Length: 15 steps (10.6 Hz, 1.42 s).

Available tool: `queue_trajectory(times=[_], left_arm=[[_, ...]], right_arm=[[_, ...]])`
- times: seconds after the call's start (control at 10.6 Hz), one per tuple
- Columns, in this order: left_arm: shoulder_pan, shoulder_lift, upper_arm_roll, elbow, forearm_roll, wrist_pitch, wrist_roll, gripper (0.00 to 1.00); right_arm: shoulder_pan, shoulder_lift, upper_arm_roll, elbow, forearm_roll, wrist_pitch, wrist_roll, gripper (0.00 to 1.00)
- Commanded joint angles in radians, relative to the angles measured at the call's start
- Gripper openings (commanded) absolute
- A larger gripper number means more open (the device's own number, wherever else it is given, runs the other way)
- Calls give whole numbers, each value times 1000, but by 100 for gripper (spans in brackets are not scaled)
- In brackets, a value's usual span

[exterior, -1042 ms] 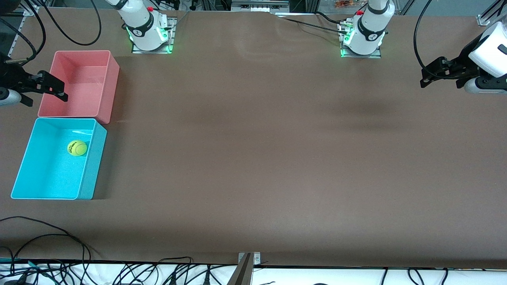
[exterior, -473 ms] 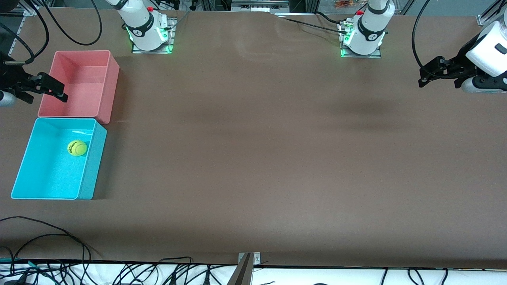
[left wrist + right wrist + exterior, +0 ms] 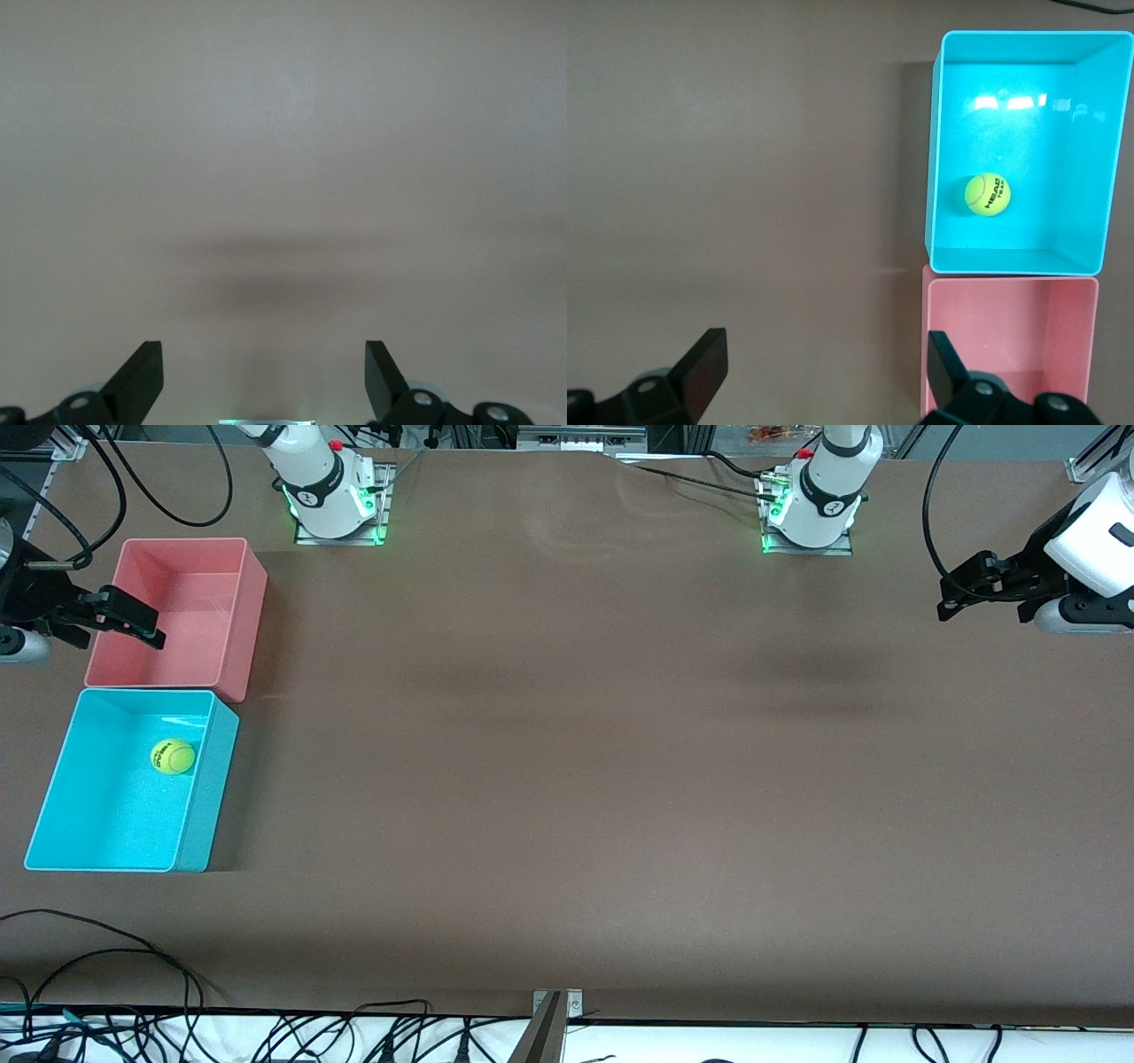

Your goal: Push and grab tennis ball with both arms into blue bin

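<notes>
Down at the right arm's end of the table: a bright blue plastic bin [image 3: 49, 797] shaped like a box, sitting on the brown table [image 3: 576, 735]. Inside it, on the blue floor, a small fuzzy yellow-green tennis ball [image 3: 173, 756] with dark letters on it. Ball close to the wall of the bin that touches the next bin, not touching any gripper. Seen from the right wrist too: blue bin [image 3: 1099, 159] with the ball [image 3: 987, 193] resting in it.

Just beside the blue bin, farther from the front camera, wall to wall with it: a pink-red plastic bin [image 3: 239, 602] of about the same size. Nothing inside it that can be seen.

Over the outer edge of the pink-red bin: the black right gripper [image 3: 133, 622], up in the air. Two fingers spread wide apart, holding nothing. Same wide gap in the right wrist view [image 3: 824, 372].

Well apart from both bins, over the table's edge at the left arm's end: the black left gripper [image 3: 952, 598], also up in the air. Fingers wide open [image 3: 264, 376] and holding nothing, with only bare brown table under them. Left arm waiting there.
</notes>
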Motion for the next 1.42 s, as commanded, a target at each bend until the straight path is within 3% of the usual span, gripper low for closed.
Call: queue_trajectory(times=[0.0, 1.33], left_arm=[[-7, 16, -3, 35, 28, -23, -13, 100], [-7, 16, -3, 37, 28, -21, -13, 100]], right_arm=[[7, 8, 3, 55, -19, -56, 19, 100], [10, 17, 21, 72, -19, -53, 10, 100]])
